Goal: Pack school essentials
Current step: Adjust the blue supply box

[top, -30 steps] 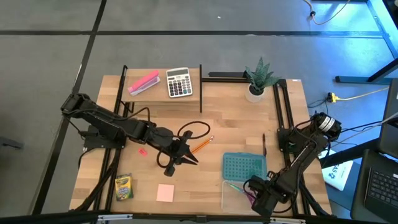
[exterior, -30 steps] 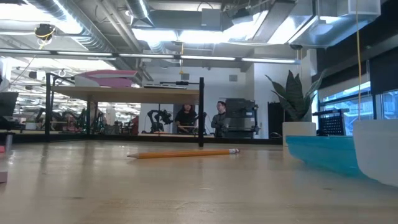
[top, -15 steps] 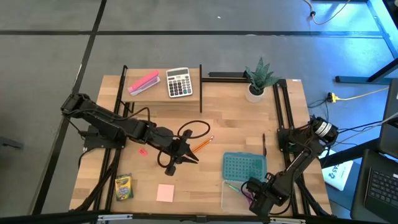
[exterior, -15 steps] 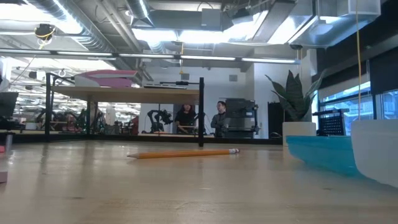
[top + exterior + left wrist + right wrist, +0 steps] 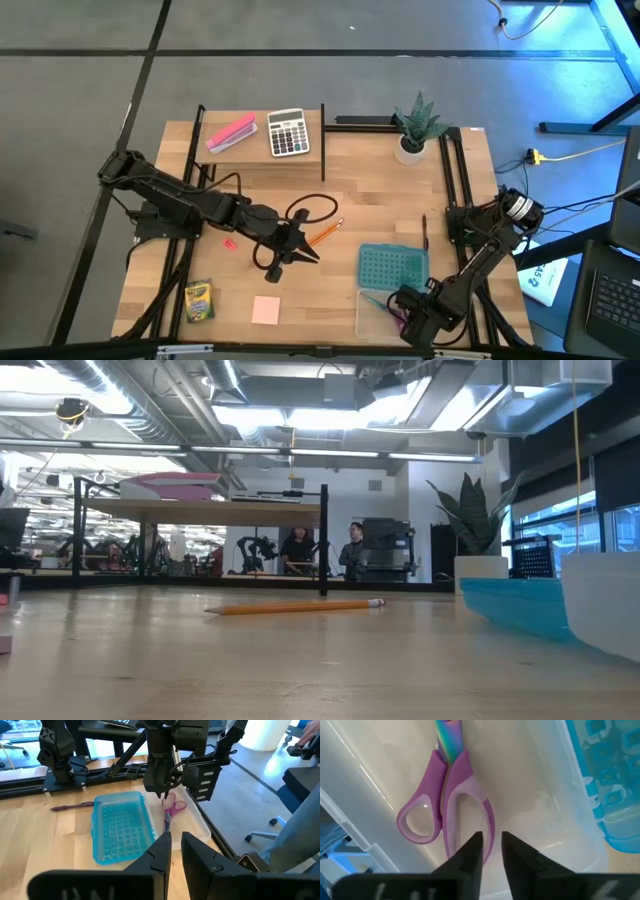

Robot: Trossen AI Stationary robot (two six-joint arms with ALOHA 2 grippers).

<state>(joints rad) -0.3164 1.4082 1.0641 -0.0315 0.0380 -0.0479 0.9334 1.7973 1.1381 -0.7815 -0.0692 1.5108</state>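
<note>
Purple-handled scissors lie flat on the floor of a clear container at the table's near right. My right gripper points straight down into it, slightly open, with its fingertips at one handle loop; it also shows in the high view. My left gripper hovers shut and empty over the table's middle, beside the orange pencil. The crayon box, pink notepad and small red piece lie on the near left of the table. My right gripper comes from above, pointing down, with its fingers on either side of the outer rim of one handle loop. There is a gap around the rim, and I cannot tell whether a finger touches it. The scissors rest flat on the container floor.
A blue perforated lid lies against the container's far side. A dark pen lies beyond it. On a raised shelf at the far left stand a calculator and a pink block. A potted plant is far right. A black cable loop on my left arm hangs above the table.
My right gripper has sunk a little toward the container floor over the scissors, still pointing down. My left arm has kept still.
</note>
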